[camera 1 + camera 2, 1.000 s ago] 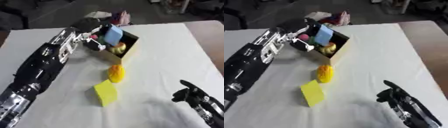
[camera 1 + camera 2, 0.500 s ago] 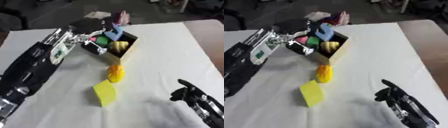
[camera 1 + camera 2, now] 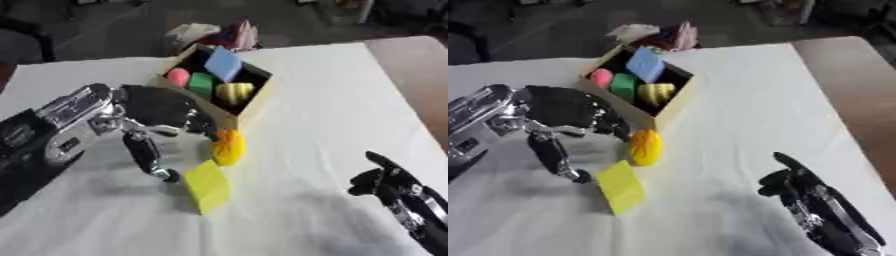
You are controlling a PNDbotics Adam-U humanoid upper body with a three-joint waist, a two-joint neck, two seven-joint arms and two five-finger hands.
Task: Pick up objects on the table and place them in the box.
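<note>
An open cardboard box (image 3: 248,106) stands at the table's far middle, holding a blue block (image 3: 223,64), a pink piece (image 3: 178,77), a green piece (image 3: 202,83) and a yellow ribbed piece (image 3: 234,92). In front of the box lies an orange-yellow ribbed object (image 3: 229,146), and a yellow block (image 3: 207,185) sits nearer still. My left hand (image 3: 157,112) hovers just left of these two, fingers relaxed and pointing right and slightly down, holding nothing. My right hand (image 3: 385,180) is held open at the lower right.
A heap of pink, white and dark items (image 3: 220,35) lies behind the box at the table's far edge. The white cloth (image 3: 332,105) covers the table; a brown surface (image 3: 417,65) shows at the far right.
My left hand has drawn back from over the box toward me and now hangs beside the orange-yellow object and yellow block. The blue block now lies in the box. The camera has shifted.
</note>
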